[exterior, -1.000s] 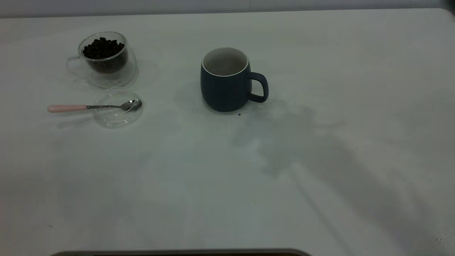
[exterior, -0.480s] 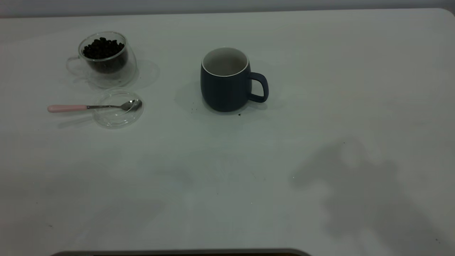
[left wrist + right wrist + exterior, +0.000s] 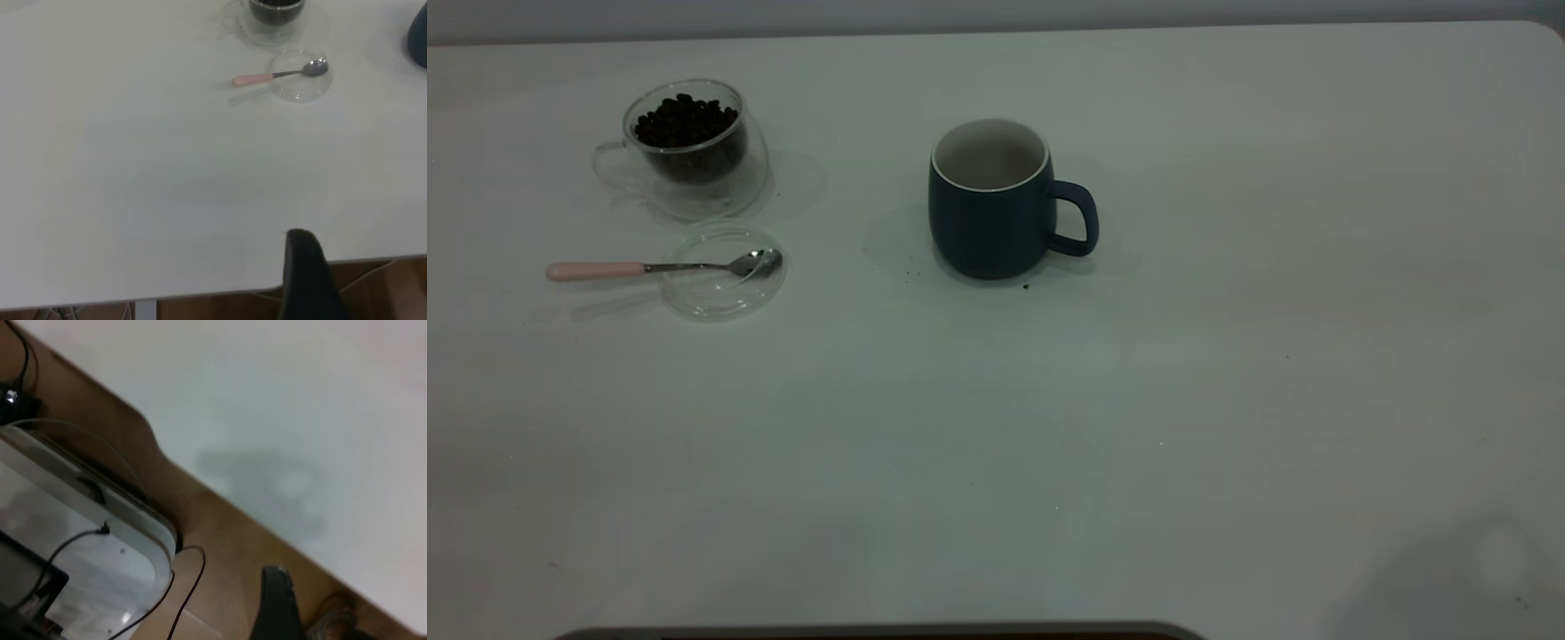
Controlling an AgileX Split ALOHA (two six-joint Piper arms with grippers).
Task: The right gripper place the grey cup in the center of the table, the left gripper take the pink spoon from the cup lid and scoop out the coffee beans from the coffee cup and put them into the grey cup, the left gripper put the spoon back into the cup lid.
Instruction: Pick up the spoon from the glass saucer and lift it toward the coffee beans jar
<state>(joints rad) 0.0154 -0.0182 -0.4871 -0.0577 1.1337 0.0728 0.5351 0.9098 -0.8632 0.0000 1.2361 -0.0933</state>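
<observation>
The grey cup (image 3: 991, 200) stands upright near the middle of the table (image 3: 1227, 400), handle toward the right arm's side. Well to its left, the coffee cup (image 3: 689, 147) holds coffee beans (image 3: 685, 120). Just in front of the coffee cup, the pink spoon (image 3: 660, 267) lies with its bowl in the cup lid (image 3: 720, 289). Neither claw shows enough to tell whether it is wide or narrow.

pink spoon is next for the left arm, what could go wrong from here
The pink spoon lies flat, its bowl on the cup lid and its handle out over the table; a pinch on the thin handle could slip or drag the light lid. The coffee cup stands close behind the lid and could be bumped. Its coffee beans are heaped near the rim, so scooping may spill some.
</observation>
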